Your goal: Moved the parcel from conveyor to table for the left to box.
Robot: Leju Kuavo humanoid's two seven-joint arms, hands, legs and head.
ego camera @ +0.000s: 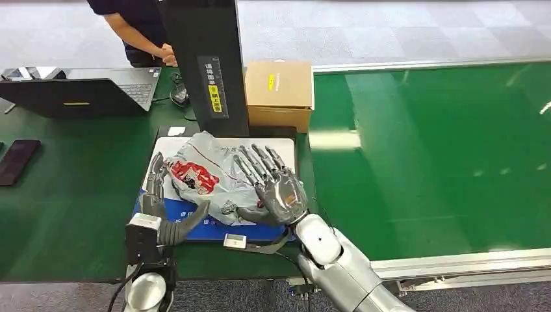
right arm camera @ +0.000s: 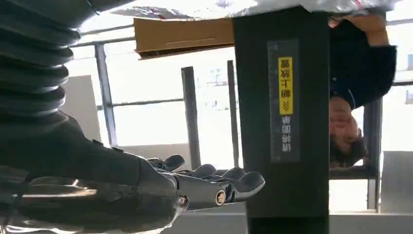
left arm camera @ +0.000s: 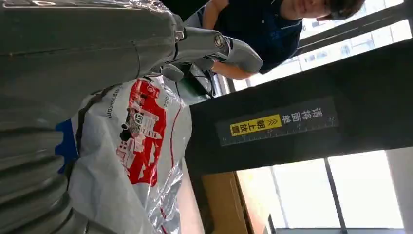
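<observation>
Conveyor (ego camera: 429, 149): one, green belt, right half of the scene, bare where visible.
Tabletop (ego camera: 71, 188): one, green, left half; carries everything below.
Scanner post (ego camera: 205, 62): one, black upright with a yellow label, far side of the pad.
Laptop (ego camera: 84, 91): one, open, far left.
Cardboard box (ego camera: 279, 91): one, closed, just right of the post, at the belt's edge.
Weighing pad (ego camera: 195, 227): one, white top with blue near edge, under the parcel.
Parcel (ego camera: 208, 175): one, grey plastic mailer with a red print, lying on the pad, already off the conveyor. Judged light, soft, crinkly and slippery; contents unknown. Best taken by pinching a bunched edge or clamping across the body from both sides.
Right robot hand (ego camera: 276, 188): one, fingers spread flat over the parcel's right part, gripping nothing.
Left robot hand (ego camera: 162, 201): one, fingers apart, touching the parcel's left edge, not clamped.
Phone (ego camera: 16, 161): one, dark, far left.
Person (ego camera: 140, 29): one, standing beyond the tabletop.
</observation>
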